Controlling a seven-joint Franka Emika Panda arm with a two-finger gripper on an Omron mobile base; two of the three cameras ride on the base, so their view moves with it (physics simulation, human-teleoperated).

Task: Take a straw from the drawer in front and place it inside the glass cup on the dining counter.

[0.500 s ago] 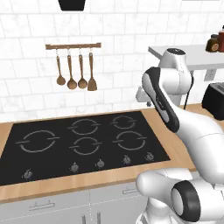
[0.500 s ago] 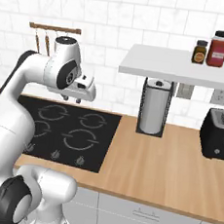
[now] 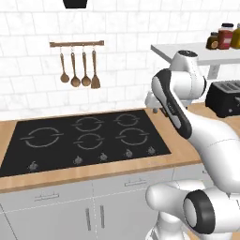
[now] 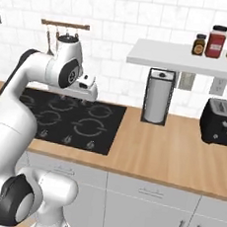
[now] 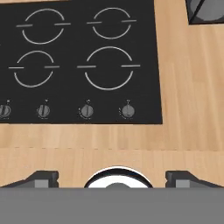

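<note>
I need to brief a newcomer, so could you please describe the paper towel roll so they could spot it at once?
Start at the black cooktop in the wooden counter. To its right, against the tiled wall under the white shelf, stands the paper towel roll. It is a tall white upright cylinder, unlike the low black toaster farther right.

Below the hand, the cooktop (image 5: 83,61) looked glossy black glass; the counter (image 5: 188,87) around it was smooth, matt light wood, its knobs (image 5: 86,111) dull grey metal.

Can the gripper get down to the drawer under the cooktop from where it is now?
Probably yes, though not directly. The gripper is open and empty, high above the black cooktop and wooden counter. The closed drawer sits below the counter's front edge, so the arm must come forward and down over that edge.
</note>
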